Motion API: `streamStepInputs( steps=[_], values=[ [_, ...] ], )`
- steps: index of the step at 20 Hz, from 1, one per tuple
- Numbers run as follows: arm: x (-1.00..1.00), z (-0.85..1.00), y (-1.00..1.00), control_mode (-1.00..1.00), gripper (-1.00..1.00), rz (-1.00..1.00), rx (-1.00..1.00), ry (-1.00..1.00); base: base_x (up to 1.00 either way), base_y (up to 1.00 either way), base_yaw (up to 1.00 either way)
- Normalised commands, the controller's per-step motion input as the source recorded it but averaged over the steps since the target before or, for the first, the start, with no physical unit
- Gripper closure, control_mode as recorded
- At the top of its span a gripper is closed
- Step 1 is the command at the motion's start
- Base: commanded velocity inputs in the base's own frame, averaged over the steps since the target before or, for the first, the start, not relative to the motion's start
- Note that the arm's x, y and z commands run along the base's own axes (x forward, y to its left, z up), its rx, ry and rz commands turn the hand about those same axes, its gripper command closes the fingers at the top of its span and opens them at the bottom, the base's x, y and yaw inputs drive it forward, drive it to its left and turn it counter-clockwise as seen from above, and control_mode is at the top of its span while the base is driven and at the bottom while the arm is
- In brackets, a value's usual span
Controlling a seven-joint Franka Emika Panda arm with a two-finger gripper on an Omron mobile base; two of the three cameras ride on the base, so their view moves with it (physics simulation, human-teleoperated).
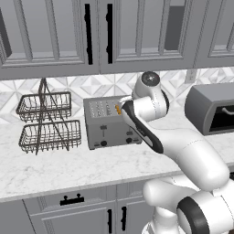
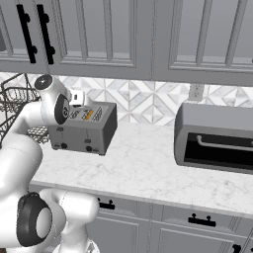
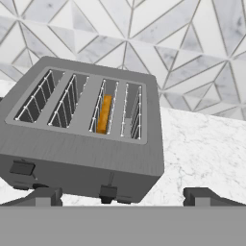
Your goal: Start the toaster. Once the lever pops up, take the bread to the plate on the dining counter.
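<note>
Hiding mostly in toaster, bread edge-on

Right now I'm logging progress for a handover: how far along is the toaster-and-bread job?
Done: the bread sits in the third slot of the toaster. In hand: the open gripper hangs just above the toaster's front, holding nothing, near the levers. The right lever is already pressed. Left: wait for the pop-up, lift the bread out and carry it to the plate.

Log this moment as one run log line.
gripper: open, above toaster front | bread: in third slot | levers: right one pressed
</note>
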Motion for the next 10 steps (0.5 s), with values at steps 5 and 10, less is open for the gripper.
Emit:
streamStepInputs(
  steps=[5,10],
  values=[
    [0.00,0.00,0.00,-1.00,-1.00,0.00,0.00,0.00,0.00,0.00,0.00],
    [0.00,0.00,0.00,-1.00,-1.00,0.00,0.00,0.00,0.00,0.00,0.00]
  ],
)
